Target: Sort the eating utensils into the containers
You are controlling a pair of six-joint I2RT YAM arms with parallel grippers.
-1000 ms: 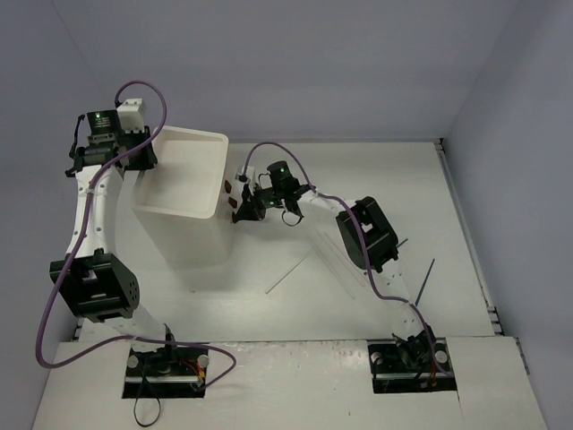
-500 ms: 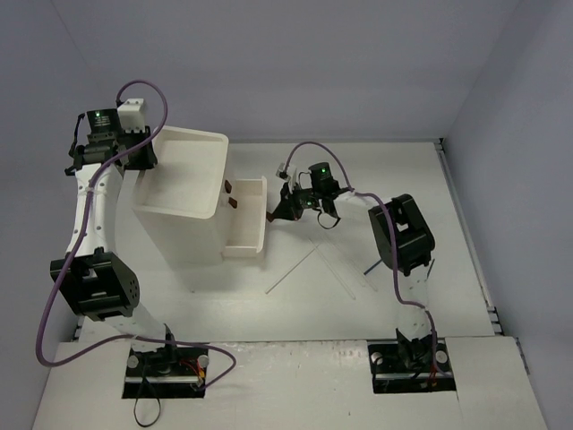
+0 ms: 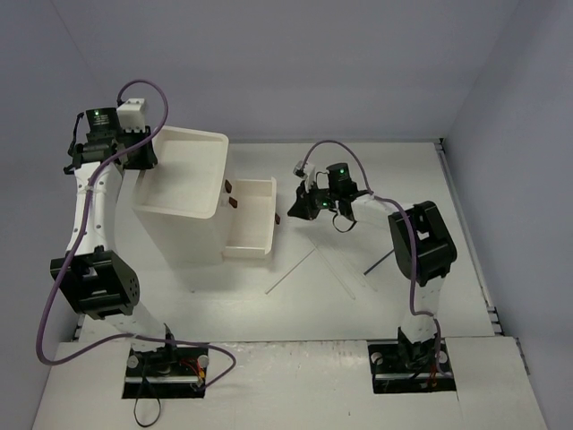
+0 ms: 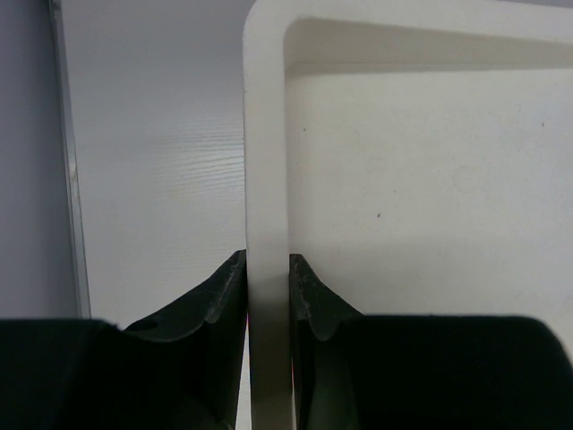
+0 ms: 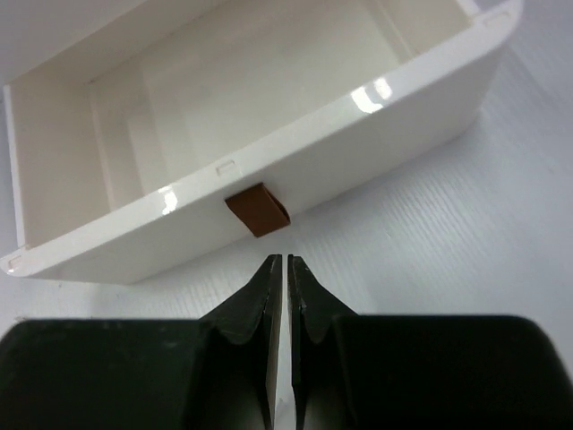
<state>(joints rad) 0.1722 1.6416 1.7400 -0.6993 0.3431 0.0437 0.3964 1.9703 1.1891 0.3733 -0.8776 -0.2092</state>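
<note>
Left gripper (image 4: 267, 269) first: its two fingers (image 4: 221, 291) are clamped on the raised rim (image 4: 267, 134) of the white cabinet (image 3: 183, 202), one dark pad either side of that rim at the cabinet's far left corner, the plastic filling the gap between them. Over to the right, and the drawer (image 3: 252, 219) stands pulled out of the cabinet's right face, resting on the table (image 3: 403, 179) with its open top up and its inside bare white. Right gripper (image 5: 285, 266) sits just short of the drawer's front wall, jaws pressed almost together with only a sliver of light between and nothing in them, tips pointed at the small brown knob (image 5: 259, 210) and not touching it (close, but there is table showing between). Two more brown knobs (image 3: 231, 195) show on the cabinet face beside the open drawer. On the table nearer the bases, a pale chopstick (image 3: 291, 270) lies at a slant just off the drawer's near corner, and a dark chopstick (image 3: 378, 263) lies well to its right by the right arm; both are outside the drawer.
</note>
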